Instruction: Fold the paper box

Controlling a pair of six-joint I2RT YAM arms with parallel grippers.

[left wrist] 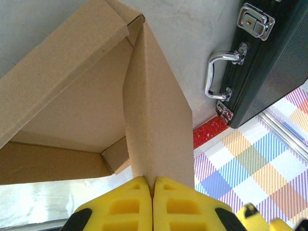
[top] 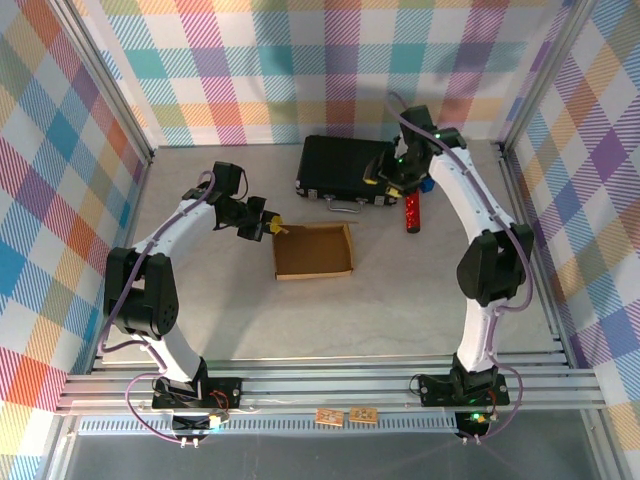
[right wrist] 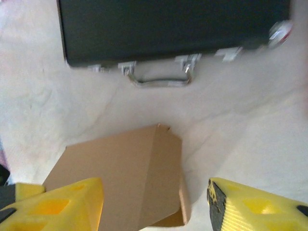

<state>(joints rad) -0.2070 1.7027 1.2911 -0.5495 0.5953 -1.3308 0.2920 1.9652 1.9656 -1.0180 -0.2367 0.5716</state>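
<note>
The paper box [top: 313, 250] is a shallow open brown cardboard tray lying in the middle of the table. My left gripper [top: 270, 226] is at its far left corner. In the left wrist view the yellow fingers [left wrist: 134, 202] are shut on a cardboard flap [left wrist: 159, 120] of the box, which stands up edge-on from the jaws [left wrist: 152, 182]. My right gripper [top: 385, 183] hangs open above the near edge of the black case, apart from the box. In the right wrist view the box [right wrist: 125, 178] lies below the spread jaws [right wrist: 155, 197], with nothing between them.
A black hard case [top: 345, 168] with a metal handle [right wrist: 161, 79] lies behind the box. A red glittery stick [top: 410, 212] and a small blue object [top: 427, 185] lie right of the case. Checked walls enclose the table on three sides.
</note>
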